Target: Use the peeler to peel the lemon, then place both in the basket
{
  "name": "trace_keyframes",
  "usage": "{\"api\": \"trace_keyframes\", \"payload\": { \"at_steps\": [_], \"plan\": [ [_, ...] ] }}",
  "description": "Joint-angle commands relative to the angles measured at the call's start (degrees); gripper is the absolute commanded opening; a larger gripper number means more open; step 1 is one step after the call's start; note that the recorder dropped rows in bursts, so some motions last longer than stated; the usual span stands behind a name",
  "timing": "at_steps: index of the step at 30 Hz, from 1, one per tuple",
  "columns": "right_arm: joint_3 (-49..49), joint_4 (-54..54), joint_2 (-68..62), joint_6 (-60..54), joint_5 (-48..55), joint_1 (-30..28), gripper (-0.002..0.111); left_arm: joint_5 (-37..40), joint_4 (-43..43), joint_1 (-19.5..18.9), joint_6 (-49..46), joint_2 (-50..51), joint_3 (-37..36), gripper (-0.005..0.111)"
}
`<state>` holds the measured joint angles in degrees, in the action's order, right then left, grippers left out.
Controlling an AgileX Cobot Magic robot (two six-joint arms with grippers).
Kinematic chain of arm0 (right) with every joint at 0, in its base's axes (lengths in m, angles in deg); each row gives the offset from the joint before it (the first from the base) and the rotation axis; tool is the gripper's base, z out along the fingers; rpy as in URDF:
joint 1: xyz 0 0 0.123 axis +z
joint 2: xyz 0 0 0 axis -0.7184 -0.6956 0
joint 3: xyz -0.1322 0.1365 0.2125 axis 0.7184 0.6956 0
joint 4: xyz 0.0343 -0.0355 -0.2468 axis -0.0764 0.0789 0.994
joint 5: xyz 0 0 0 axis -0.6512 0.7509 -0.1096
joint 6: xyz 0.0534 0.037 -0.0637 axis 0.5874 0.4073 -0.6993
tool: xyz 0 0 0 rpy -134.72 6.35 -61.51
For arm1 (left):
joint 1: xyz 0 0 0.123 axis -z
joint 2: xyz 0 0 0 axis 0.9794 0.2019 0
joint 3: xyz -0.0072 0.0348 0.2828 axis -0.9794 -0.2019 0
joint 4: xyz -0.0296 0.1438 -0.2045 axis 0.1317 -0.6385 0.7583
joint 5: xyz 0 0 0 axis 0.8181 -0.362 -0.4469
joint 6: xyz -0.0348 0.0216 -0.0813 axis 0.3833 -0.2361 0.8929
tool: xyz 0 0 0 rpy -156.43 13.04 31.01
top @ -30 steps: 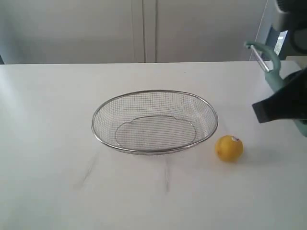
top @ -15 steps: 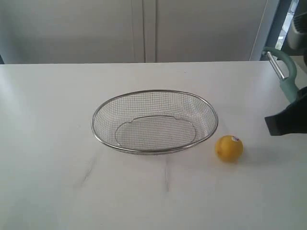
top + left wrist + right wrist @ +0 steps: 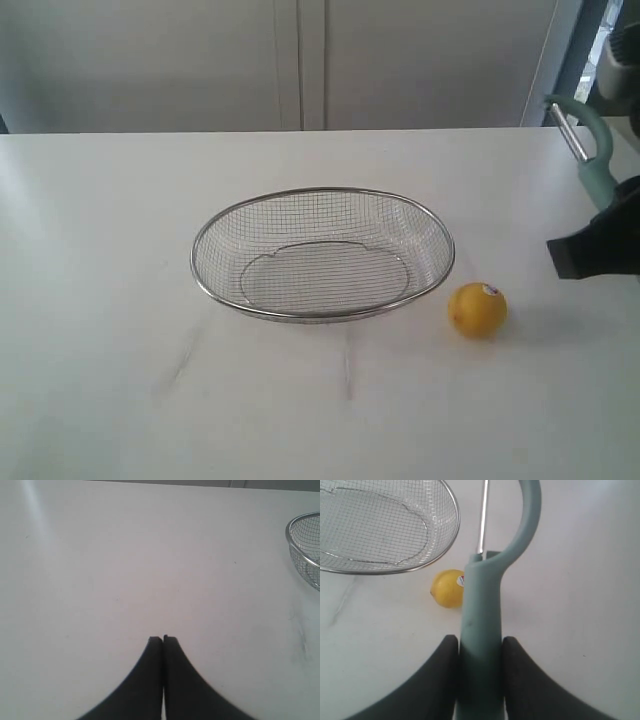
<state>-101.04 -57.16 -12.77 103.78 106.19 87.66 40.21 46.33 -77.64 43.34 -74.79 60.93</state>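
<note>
my right tool (image 3: 480,645) clamped on teal handle of peeler (image 3: 481,605), blade end up, held above tabletop (image 3: 100,350) near right edge. my left tool (image 3: 163,639) pressed together, holding nothing, over bare tabletop toward left edge. lemon (image 3: 478,309) loose on tabletop, just beside right end of wire mesh basket (image 3: 322,189), sticker up. basket mid tabletop, nothing in it.

risks, my guess: lemon round and unheld, so blade pressure likely rolls it toward right edge. slim handle may pivot in my clamp. left tool must part and pin lemon first.
</note>
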Motion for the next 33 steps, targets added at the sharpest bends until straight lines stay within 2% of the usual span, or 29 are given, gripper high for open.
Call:
{"api": "trace_keyframes", "payload": {
  "at_steps": [1,17,25,33],
  "plan": [
    [0.21,0.94,0.40,0.28,-2.83,-0.38,0.000,-0.08,-0.08,0.26,-0.14,-0.26,-0.30,0.000],
    [0.21,0.94,0.40,0.28,-3.20,-0.38,0.000,-0.20,-0.08,0.27,-2.44,-0.26,-0.30,0.000],
    [0.21,0.94,0.40,0.28,-3.20,-0.38,0.000,-7.49,-0.08,0.27,-2.44,-0.26,-0.30,0.000],
    [0.21,1.09,0.40,0.28,-3.17,-0.38,0.000,-7.77,-0.08,0.27,-2.44,-0.26,-0.30,0.000]
  ]
}}
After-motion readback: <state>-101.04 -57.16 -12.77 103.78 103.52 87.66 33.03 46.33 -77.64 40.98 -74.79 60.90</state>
